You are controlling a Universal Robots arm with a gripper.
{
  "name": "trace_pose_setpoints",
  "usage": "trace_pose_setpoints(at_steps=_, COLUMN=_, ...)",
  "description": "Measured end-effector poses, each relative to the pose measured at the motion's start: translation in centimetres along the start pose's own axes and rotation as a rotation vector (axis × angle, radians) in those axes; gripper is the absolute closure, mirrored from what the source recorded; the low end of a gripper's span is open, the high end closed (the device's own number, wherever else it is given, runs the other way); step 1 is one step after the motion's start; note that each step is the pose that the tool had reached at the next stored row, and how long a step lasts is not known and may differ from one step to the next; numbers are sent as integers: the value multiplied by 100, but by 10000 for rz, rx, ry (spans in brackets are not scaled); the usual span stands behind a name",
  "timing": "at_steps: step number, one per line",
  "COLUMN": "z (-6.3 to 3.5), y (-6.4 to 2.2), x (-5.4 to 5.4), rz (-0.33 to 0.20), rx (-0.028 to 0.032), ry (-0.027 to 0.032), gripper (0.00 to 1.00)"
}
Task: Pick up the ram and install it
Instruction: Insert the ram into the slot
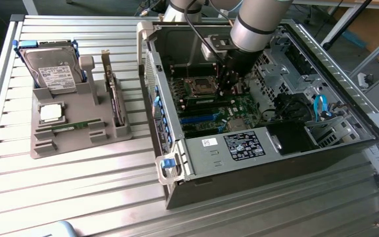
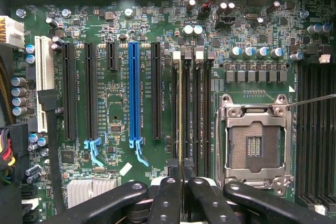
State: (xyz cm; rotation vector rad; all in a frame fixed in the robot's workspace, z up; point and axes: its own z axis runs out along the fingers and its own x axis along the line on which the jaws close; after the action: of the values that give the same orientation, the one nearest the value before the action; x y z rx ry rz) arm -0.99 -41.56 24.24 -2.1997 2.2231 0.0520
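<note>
In the wrist view the ram (image 2: 180, 109) is seen edge-on as a thin line running along one of the memory slots (image 2: 190, 103) beside the empty processor socket (image 2: 254, 145). My gripper (image 2: 181, 170) is shut on the ram's near end, with the black fingers (image 2: 167, 195) pressed against either side of it. Whether the stick is seated in the slot or just above it I cannot tell. In the exterior view the gripper (image 1: 226, 92) reaches down into the open computer case (image 1: 255, 148), over the motherboard near the socket.
On the exterior view's left a grey tray (image 1: 57, 148) holds a hard drive (image 1: 55, 69), a silver processor chip (image 1: 50, 112), an upright dark expansion card (image 1: 115, 98) and a green stick (image 1: 69, 126). Case walls, a drive cage (image 1: 288, 74) and blue cables (image 1: 321, 106) surround the arm.
</note>
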Motion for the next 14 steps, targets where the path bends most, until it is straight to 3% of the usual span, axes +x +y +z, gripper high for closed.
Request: trace_pose_setpoints(at_steps=14, z=12, y=18, x=0, rz=1, rx=1, ry=-2, gripper=88)
